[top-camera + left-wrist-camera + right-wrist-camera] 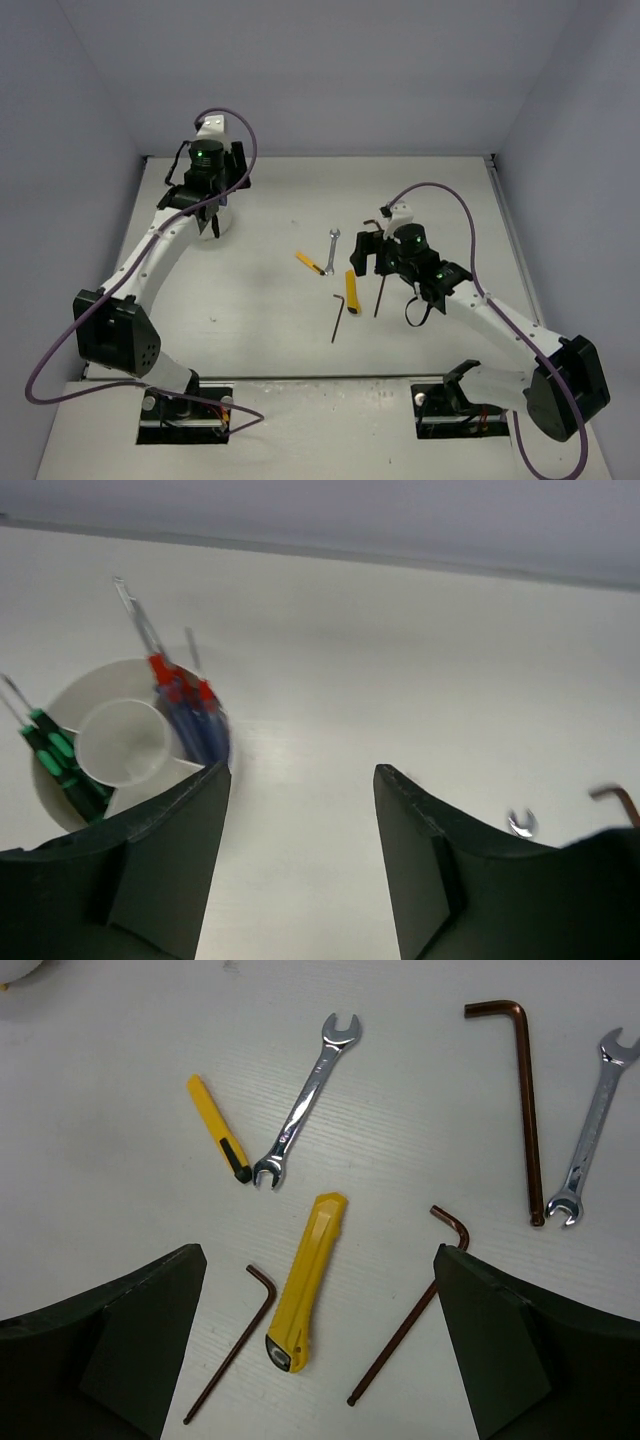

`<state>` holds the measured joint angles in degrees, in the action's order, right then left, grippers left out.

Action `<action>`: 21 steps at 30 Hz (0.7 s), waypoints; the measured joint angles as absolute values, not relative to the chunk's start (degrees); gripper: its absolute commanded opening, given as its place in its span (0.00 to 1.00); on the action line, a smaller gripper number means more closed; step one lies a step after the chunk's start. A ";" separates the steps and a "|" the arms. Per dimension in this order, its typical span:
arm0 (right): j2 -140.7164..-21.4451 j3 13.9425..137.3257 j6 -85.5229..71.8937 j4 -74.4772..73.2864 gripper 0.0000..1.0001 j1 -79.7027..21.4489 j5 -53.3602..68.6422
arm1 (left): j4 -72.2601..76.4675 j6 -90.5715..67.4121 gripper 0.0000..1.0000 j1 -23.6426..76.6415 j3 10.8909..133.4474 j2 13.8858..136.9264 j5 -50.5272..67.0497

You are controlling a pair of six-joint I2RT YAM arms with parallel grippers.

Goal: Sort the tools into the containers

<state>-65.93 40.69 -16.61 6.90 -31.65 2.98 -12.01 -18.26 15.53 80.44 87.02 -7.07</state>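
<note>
**Tool sorting, part done.** The cup [85, 685] stands near the far-left corner of the desk [270, 330]. It is round, white and matte, and an inner ring with radial walls divides it into compartments. Green-black screwdrivers [60, 765] fill one compartment and blue screwdrivers [195, 720] with red collars fill another, their thin shafts leaning out over the rim. Like is kept with like.

The left gripper [300, 780] hovers just beside the cup, jaws apart and empty.

The right gripper [318, 1260] hangs over the loose tools right of the desk's centre. Its jaws are wide apart, hold nothing, and straddle the knife [303, 1285], a flat yellow plastic body with a dark end. This is probably the next pick.

The other tools lie flat around the knife:
- a smaller yellow cutter [218, 1142], its dark tip just beside a polished open-ended wrench [306, 1100];
- a second wrench [592, 1130], lying next to the longest hex key;
- three dark brown L-shaped hex keys [230, 1345], thin and smooth.

The desk top is white and finely grained. Thin metal lying flat offers little edge to grip, so a low, square approach seems needed.
</note>
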 measured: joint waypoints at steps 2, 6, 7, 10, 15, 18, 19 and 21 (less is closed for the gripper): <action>-66.40 40.66 -17.93 6.33 0.91 -30.65 2.55 | -14.89 -18.92 0.59 19.19 80.15 84.18 -5.79; -67.29 39.95 -20.26 5.56 0.82 -28.02 2.38 | -18.17 -22.41 0.59 24.43 75.76 79.13 -2.28; -67.39 39.69 -20.79 5.34 0.81 -27.38 2.37 | -18.99 -23.40 0.59 25.59 74.46 78.30 -1.71; -67.40 39.03 -22.15 4.91 0.76 -24.95 2.52 | -20.25 -27.05 0.60 28.64 70.91 78.17 -1.39; -68.08 38.81 -23.57 4.89 0.73 -22.89 2.55 | -21.00 -33.78 0.60 33.12 65.30 80.49 -2.80; -69.36 38.81 -23.86 4.88 0.72 -22.85 2.80 | -20.76 -36.59 0.60 35.06 63.81 82.43 -3.06; -69.74 38.81 -23.88 4.84 0.71 -22.85 2.85 | -20.42 -37.13 0.60 35.50 63.81 83.26 -3.21; -70.27 38.81 -23.88 4.86 0.70 -22.85 2.88 | -20.23 -37.46 0.60 36.43 64.12 84.73 -3.72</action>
